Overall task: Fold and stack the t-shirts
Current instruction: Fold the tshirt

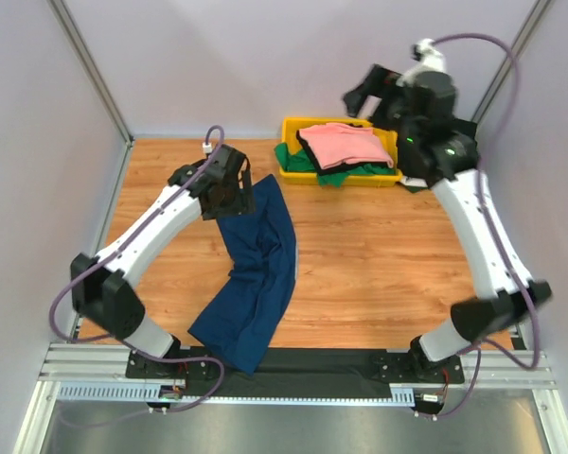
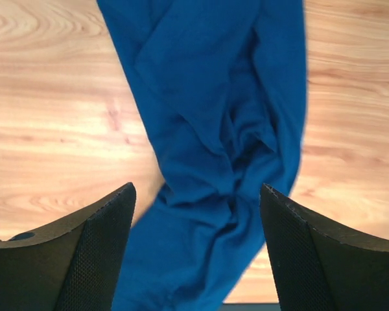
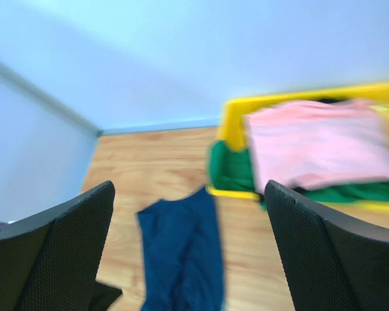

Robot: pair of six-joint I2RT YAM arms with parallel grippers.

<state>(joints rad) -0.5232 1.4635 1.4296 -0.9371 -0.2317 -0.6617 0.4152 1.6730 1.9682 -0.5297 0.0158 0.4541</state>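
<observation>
Top cam first: the navy t-shirt point(image 1: 256, 274) is seen laid out as one long rumpled strip on the wooden table point(image 1: 388, 255), off to the left-front of the yellow bin point(image 1: 289, 128). The end farthest from the bin is draped over the table's front edge. The pink t-shirt point(image 1: 346, 144) is piled on top inside the bin, and the green t-shirt point(image 1: 298, 161) is spilled over the bin's left rim. The left gripper point(image 1: 229, 194) is held over the shirt end nearest the bin, and the right gripper point(image 1: 360, 95) is raised above the bin. Left wrist cam: the fingers are spread wide with nothing pinched, and bunched navy cloth is seen below them. Right wrist cam (pretty blurry): the jaws are parted and empty too, the bin is seen ahead, and the navy shirt is left-front of it.
</observation>
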